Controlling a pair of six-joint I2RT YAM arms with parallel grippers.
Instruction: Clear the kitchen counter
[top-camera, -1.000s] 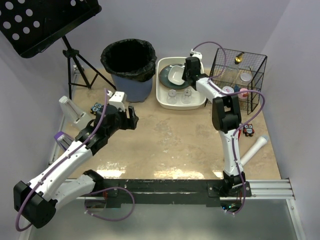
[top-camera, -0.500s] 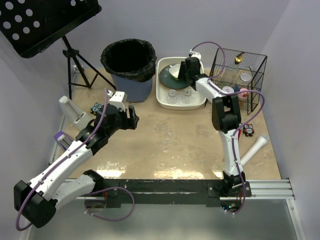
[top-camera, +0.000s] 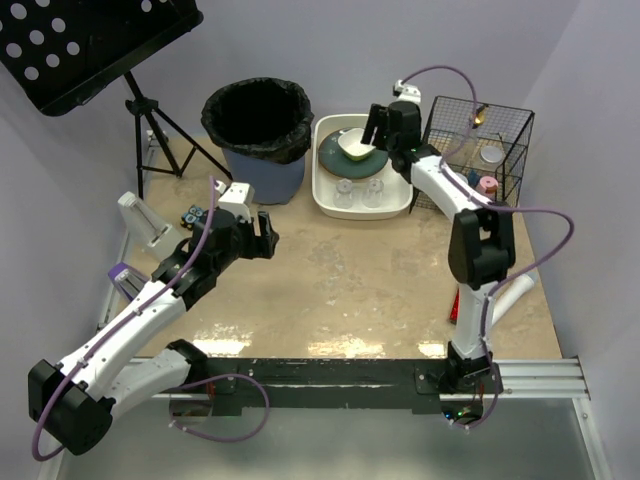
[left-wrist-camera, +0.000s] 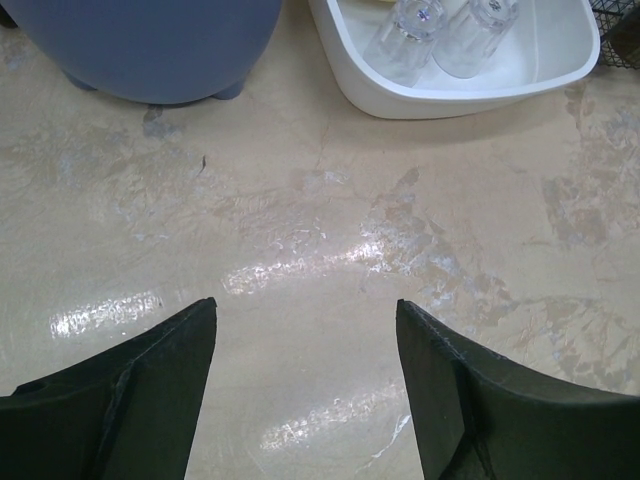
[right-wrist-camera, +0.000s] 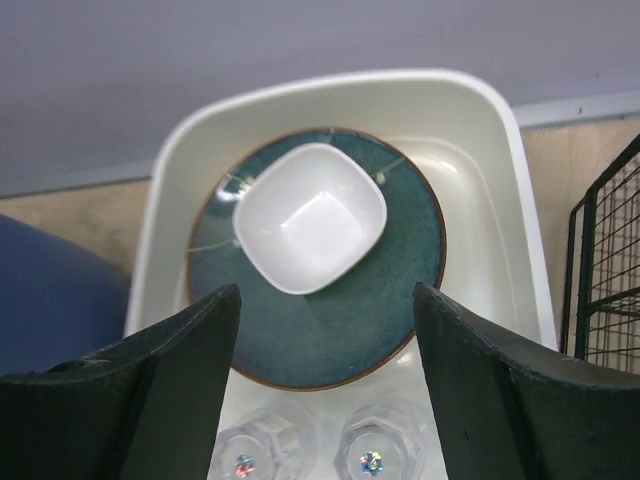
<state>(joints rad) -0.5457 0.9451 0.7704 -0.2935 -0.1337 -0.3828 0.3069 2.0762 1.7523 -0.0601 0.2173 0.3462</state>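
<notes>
Right gripper (right-wrist-camera: 325, 292) hangs over the white tub (right-wrist-camera: 480, 95) with its fingers spread wide and nothing between them. In the wrist view the white bowl (right-wrist-camera: 310, 218) shows in the gap, clear of both fingers. Left gripper (left-wrist-camera: 305, 302) is spread wide too and holds nothing, poised above a bare, glossy stretch of the kitchen counter (left-wrist-camera: 320, 230).

The counter fills the middle of the overhead view, from the dark front edge near the bottom to the wall at the top.

At top centre of the overhead view the tub stands on the counter. In it lies a teal plate (right-wrist-camera: 395, 270) with the bowl sitting upright on it. Two clear glasses (right-wrist-camera: 245, 462) stand side by side at the tub's lower end in the frame.

Just left of the tub is a blue bin (top-camera: 265, 178) with a black liner. Just right of it stands a black wire basket (top-camera: 505, 130) holding small items too small to make out.

A white tube (top-camera: 512, 292) lies near the counter's right edge. A black music stand (top-camera: 90, 45) fills the upper left corner.
</notes>
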